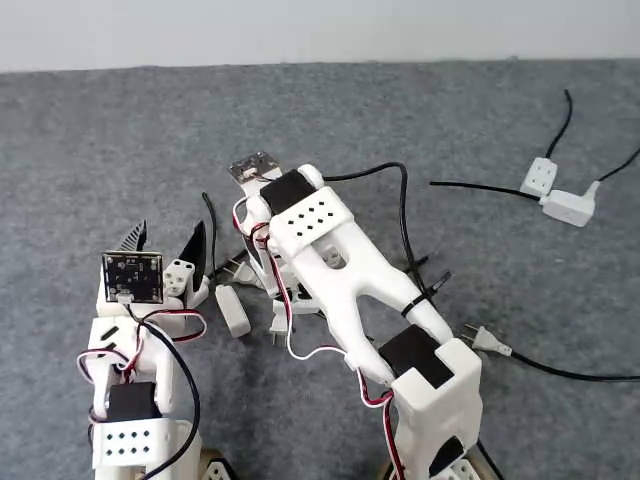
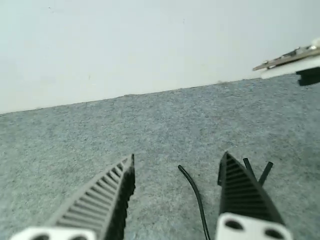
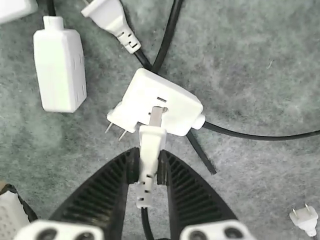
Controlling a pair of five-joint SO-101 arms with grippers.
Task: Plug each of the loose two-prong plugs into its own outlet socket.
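The right gripper (image 3: 149, 157) had its jaws closed snugly on a white plug (image 3: 150, 145). It held the plug by its back end, most likely so the metal prongs could stick out in front. The prongs touched the face of a white outlet block (image 3: 170, 100), right by its slots. I could not tell if they had gone in at all. The block lay flat on the grey mat (image 1: 100, 130) with its slots facing up, which made them easy to reach. A second socket block (image 3: 60, 62) lay near it, and another plug (image 3: 107, 17) lay loose close by, so I think more plugs were waiting. The left gripper (image 2: 178, 157) hung off to the side, well above the mat, with its jaws wide and nothing in them. A black cord (image 2: 192, 190) lay between them.
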